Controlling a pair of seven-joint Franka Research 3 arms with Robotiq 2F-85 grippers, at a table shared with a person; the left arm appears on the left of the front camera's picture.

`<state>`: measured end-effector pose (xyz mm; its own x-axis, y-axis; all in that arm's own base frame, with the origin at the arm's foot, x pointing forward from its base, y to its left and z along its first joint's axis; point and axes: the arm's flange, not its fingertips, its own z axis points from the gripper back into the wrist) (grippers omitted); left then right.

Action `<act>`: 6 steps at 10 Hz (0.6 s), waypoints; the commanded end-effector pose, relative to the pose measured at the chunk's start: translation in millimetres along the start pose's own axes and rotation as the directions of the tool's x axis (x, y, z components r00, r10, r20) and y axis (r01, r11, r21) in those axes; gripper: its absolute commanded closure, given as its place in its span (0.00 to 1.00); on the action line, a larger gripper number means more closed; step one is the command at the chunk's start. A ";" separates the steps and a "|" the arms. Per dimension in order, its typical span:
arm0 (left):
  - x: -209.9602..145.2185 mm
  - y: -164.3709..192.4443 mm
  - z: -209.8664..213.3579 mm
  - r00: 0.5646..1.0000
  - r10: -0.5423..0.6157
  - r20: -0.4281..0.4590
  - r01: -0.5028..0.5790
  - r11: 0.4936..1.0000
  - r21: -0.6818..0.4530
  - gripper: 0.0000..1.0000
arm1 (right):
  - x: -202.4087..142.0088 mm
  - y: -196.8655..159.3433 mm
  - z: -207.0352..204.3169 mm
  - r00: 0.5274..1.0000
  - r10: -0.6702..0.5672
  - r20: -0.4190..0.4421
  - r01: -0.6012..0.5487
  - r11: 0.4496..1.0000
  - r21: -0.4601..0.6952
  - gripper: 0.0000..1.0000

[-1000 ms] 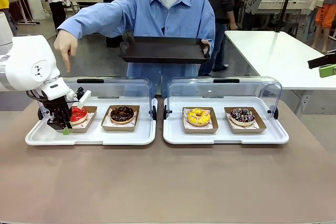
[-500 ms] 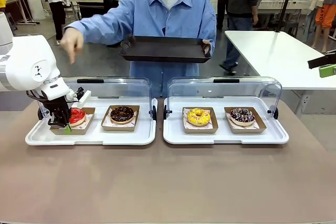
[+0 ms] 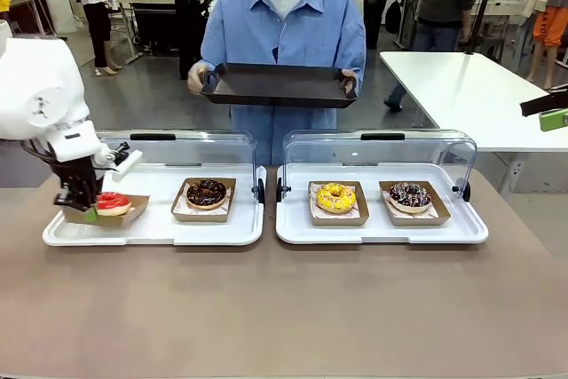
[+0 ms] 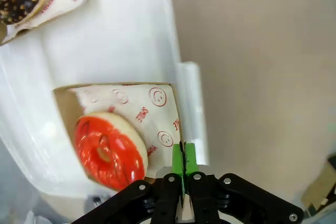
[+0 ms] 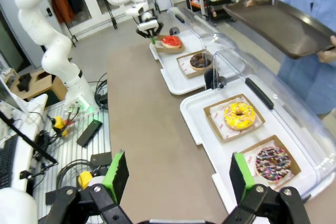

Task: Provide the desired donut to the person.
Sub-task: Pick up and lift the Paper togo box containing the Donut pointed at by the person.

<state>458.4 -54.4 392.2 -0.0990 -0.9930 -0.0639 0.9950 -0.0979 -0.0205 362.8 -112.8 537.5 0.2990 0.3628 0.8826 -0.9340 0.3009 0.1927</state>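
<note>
The front camera sits on the robot's side of the table [image 3: 284,308] and faces straight across at the person [image 3: 284,33] in the upper centre, at middle range. The left wrist camera looks steeply down from very near, along the left gripper [image 4: 182,162], whose pads pinch the cardboard tray [image 4: 64,114] at lower centre. The right wrist camera looks from high and well off, along the table's length, between the spread fingers of the right gripper [image 5: 178,174]. All three views share the red donut [image 3: 113,202].
</note>
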 end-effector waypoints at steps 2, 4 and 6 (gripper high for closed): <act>7.9 -73.2 79.4 0.998 0.013 -0.067 -0.013 1.000 0.009 1.00 | 0.7 -0.5 0.7 1.000 0.008 0.015 -0.008 1.000 0.003 0.00; 13.2 -109.3 130.3 0.997 0.003 -0.083 0.003 0.997 0.073 1.00 | 0.7 -0.5 0.7 1.000 0.008 0.015 -0.008 1.000 0.003 0.00; 18.2 -123.4 176.3 0.998 0.020 -0.057 -0.011 0.988 0.157 1.00 | 0.7 -0.5 0.7 1.000 0.008 0.015 -0.008 1.000 0.003 0.00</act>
<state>332.2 -70.1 560.2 -0.0970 -0.9888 -0.1131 0.9894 -0.1081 0.0973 363.0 -112.6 537.2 0.2998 0.3631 0.8822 -0.9339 0.3004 0.1937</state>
